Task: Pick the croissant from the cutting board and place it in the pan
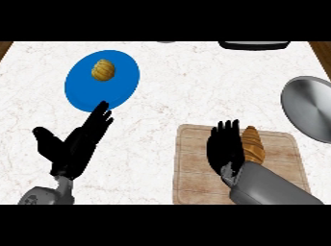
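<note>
- Croissant point(253, 144) lies lengthwise on wooden cutting board point(197, 180), lower right of frame.
- R hand point(223, 146) is over the board, just left of croissant; fingers straight, holding nothing.
- L hand point(72, 144) at lower left, fingers spread & empty, tips at blue plate point(122, 84) rim.
- Pan point(314, 111) at right edge, apart from board.
- Round brown food item point(103, 70) sits on plate.

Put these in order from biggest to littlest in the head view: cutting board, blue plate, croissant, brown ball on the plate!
1. cutting board
2. blue plate
3. croissant
4. brown ball
The last two look close: the croissant is longer, the ball is rounder.
</note>
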